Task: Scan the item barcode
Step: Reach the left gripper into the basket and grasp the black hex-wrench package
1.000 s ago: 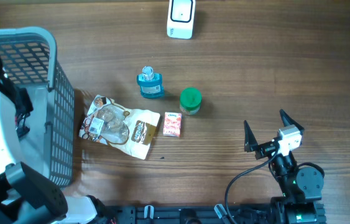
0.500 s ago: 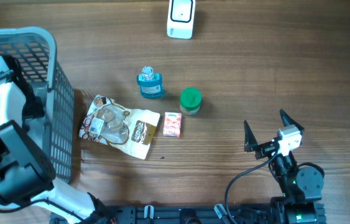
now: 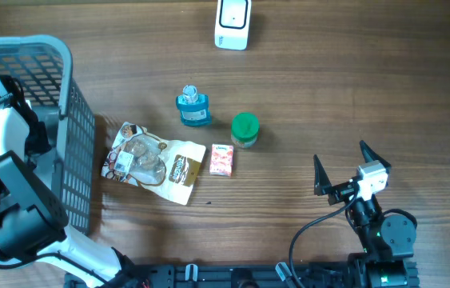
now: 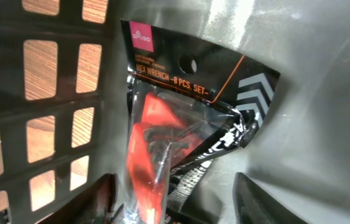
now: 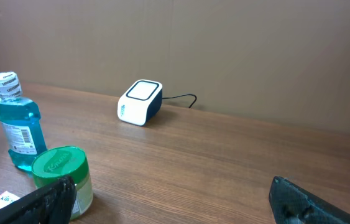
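The left gripper (image 4: 175, 186) is down inside the basket (image 4: 13, 124), its jaws apart on either side of the pack (image 4: 187, 93). The right-hand finger stands clear of the film and no pinch shows yet. The pack lies on the basket floor beside the wall, printed "HEX WRENCH -8 PCS. SET-". The small pink logo at its corner reads "DAISO", and no barcode shows on this face. The likely trouble starts there: the code is probably on the back, so the pack may reach the scanner (image 3: 232, 24) wrong side out. The glossy film could also slide between the pads if it is caught low, and the card's corner could snag in the basket's lattice on the way up. The right gripper (image 3: 340, 160) rests at the near edge with its fingers spread wide, empty. Beyond it stand the jar (image 3: 245, 128) and the bottle (image 3: 193, 108), labels unreadable, and the scanner sits at the far edge.
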Controlling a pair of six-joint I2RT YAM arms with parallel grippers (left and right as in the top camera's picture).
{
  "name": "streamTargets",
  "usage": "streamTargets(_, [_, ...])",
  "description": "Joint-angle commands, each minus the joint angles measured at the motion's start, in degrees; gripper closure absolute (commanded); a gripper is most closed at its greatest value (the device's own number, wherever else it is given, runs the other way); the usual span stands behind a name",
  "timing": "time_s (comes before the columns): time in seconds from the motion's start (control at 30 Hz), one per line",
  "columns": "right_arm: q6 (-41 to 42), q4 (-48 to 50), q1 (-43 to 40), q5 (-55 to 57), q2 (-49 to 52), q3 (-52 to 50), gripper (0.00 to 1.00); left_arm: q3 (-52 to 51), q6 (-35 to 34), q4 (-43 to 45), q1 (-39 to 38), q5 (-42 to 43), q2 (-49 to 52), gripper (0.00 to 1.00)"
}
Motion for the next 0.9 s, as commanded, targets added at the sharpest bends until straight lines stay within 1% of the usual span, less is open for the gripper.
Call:
streamTargets(0.0, [0.61, 0.11, 0.09, 0.37, -0.42, -0.07, 0.00, -0.35, 0.17, 0.24, 0.31, -1.20, 0.92, 0.51])
streamTargets(0.03, [0.61, 0.11, 0.09, 0.35, -0.42, -0.07, 0.00, -0.35, 0.20, 0.26, 0.31, -1.46, 0.92, 0.56])
streamTargets(0.1, [0.61, 0.11, 0.09, 0.37, -0.42, -0.07, 0.00, -0.35, 0.61, 0.22, 0.31, -3.32, 0.92, 0.58])
streamTargets(0.17, [0.61, 0.11, 0.09, 0.37, -0.42, -0.07, 0.00, -0.37, 2.43, 0.02, 0.31, -4.39, 0.92, 0.63])
streamTargets(0.2, [0.61, 0.11, 0.09, 0.37, -0.42, -0.07, 0.00, -0.35, 2.58, 0.24, 0.31, -4.44, 0.92, 0.69])
streamTargets(0.23, [0.61, 0.11, 0.09, 0.37, -0.42, -0.07, 0.00, -0.35, 2.58, 0.44, 0.35, -4.42, 0.92, 0.78])
streamTargets(0.3, [0.61, 0.11, 0.09, 0.37, -0.42, -0.07, 0.00, -0.35, 2.58, 0.44, 0.35, -4.42, 0.92, 0.90])
streamTargets(0.4, [0.61, 0.13, 0.09, 0.37, -0.42, -0.07, 0.00, -0.35, 2.56, 0.50, 0.35, -4.39, 0.92, 0.96])
streamTargets(0.57, [0.59, 0.11, 0.09, 0.37, -0.42, -0.07, 0.00, -0.35, 2.49, 0.63, 0.35, -4.42, 0.92, 0.96])
streamTargets(0.67, [0.61, 0.11, 0.09, 0.37, -0.42, -0.07, 0.00, -0.35, 0.11, 0.39, -0.50, -4.39, -0.20, 0.96])
streamTargets(0.73, [0.63, 0.11, 0.09, 0.35, -0.42, -0.07, 0.00, -0.35, -0.31, 0.39, -1.25, -4.37, -2.49, 0.96])
streamTargets(0.87, [0.59, 0.11, 0.09, 0.37, -0.42, -0.07, 0.00, -0.35, -3.43, -0.52, -2.19, -3.08, -12.50, 0.96])
